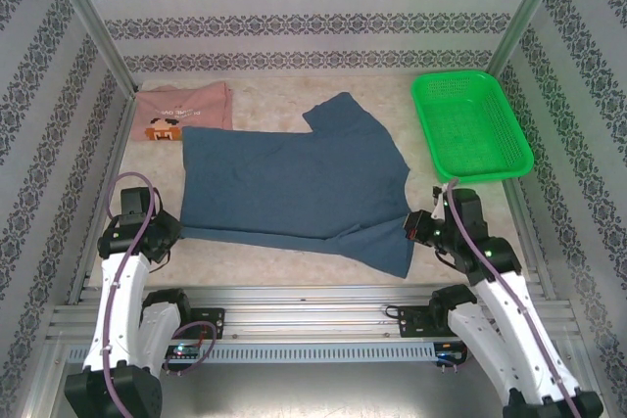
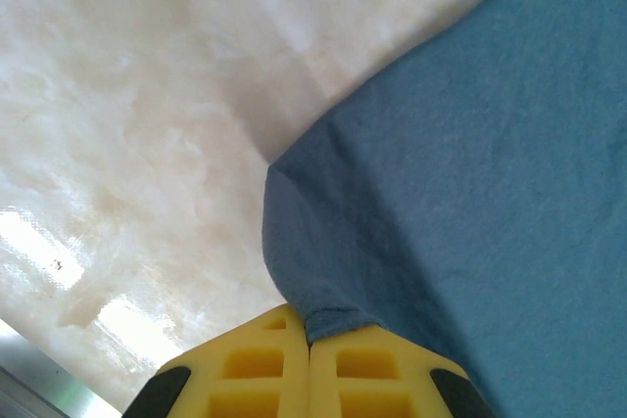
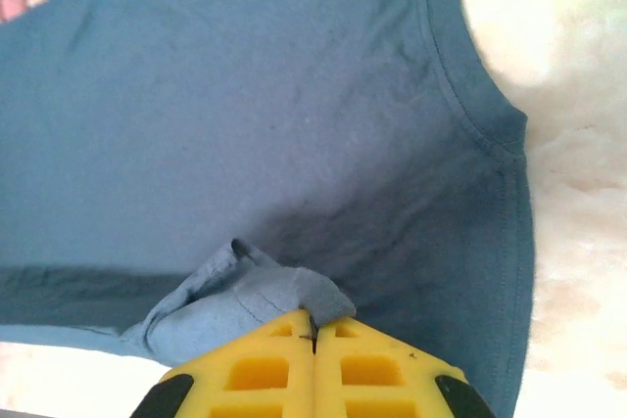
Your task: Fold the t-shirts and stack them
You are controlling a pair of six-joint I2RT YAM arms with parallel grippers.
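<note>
A slate-blue t-shirt (image 1: pixel 294 188) lies spread across the middle of the table, one sleeve pointing to the back. My left gripper (image 1: pixel 168 230) is shut on its near-left corner (image 2: pixel 328 318); the cloth is pinched between the yellow fingertips (image 2: pixel 265 359). At the shirt's near-right side my right gripper (image 1: pixel 413 227) is shut on a bunched fold of the blue cloth (image 3: pixel 265 296), caught between its yellow fingertips (image 3: pixel 372 364). A dusty pink t-shirt (image 1: pixel 184 110) with a pixel-art face print lies folded at the back left, next to the blue one.
A green mesh basket (image 1: pixel 470 124) stands at the back right, beside the blue shirt's sleeve. Patterned walls and metal posts enclose the table on three sides. A metal rail (image 1: pixel 313 305) runs along the near edge.
</note>
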